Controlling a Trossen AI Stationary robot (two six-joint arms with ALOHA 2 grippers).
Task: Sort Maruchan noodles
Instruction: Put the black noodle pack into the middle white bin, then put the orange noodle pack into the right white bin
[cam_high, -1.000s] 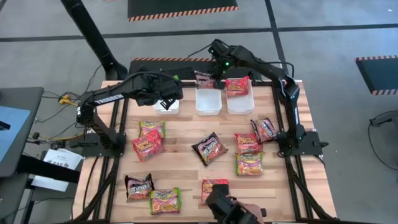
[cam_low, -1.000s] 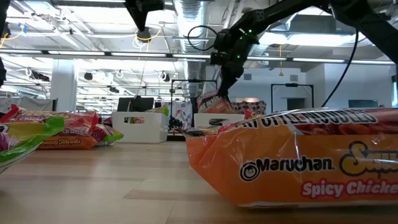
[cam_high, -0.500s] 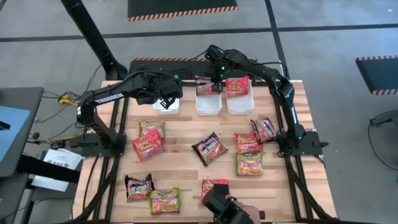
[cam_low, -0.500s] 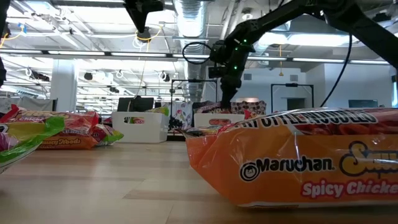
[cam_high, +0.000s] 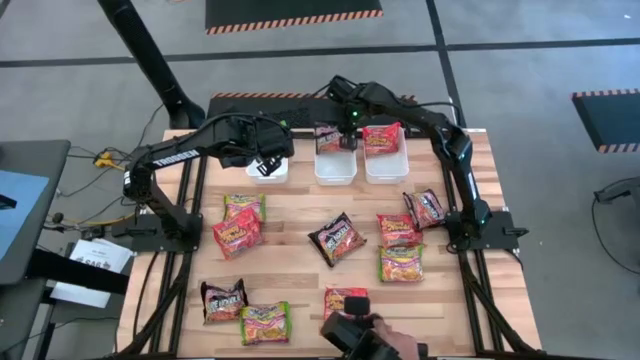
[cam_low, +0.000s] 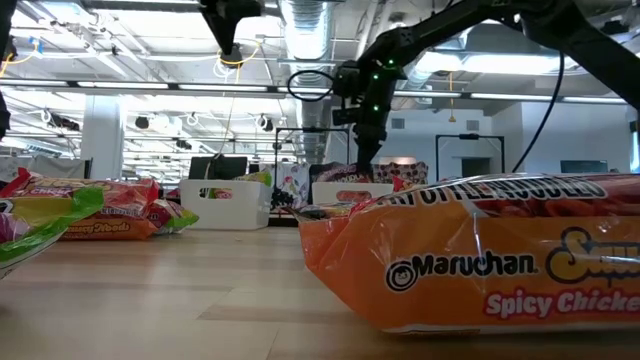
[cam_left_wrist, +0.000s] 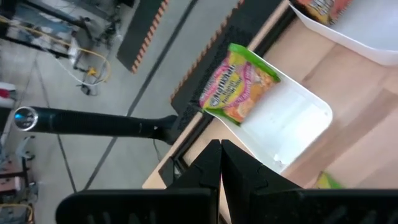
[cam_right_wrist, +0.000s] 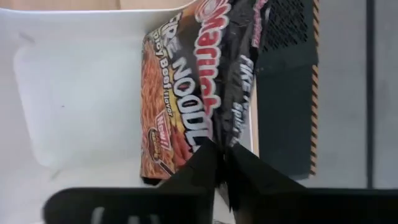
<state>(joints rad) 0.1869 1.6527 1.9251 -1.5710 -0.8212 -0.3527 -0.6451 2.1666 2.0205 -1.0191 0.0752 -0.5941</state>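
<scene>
The Maruchan noodles are flat packets. A black one stands in the middle white tub, with my right gripper starting to open on it from above. A green one leans on the far wall of the left tub. A red one is in the right tub. Several more lie on the table, among them a black and a green. My left gripper hangs shut and empty over the left tub. My right gripper is letting go of one short end of the black packet between its two fingers. The fingers come steeply from above. The packet stands on edge inside the middle tub and leans against the tub's far wall.
A large orange packet fills the foreground of the low view. The three tubs stand in a row along the table's far edge, with a black mat behind them. Bare wood lies between the tubs and the loose packets.
My right gripper has sunk a little over the middle tub and tipped more steeply downward. The black packet has gone down with it, from hanging tilted above the rim to standing inside the tub.
</scene>
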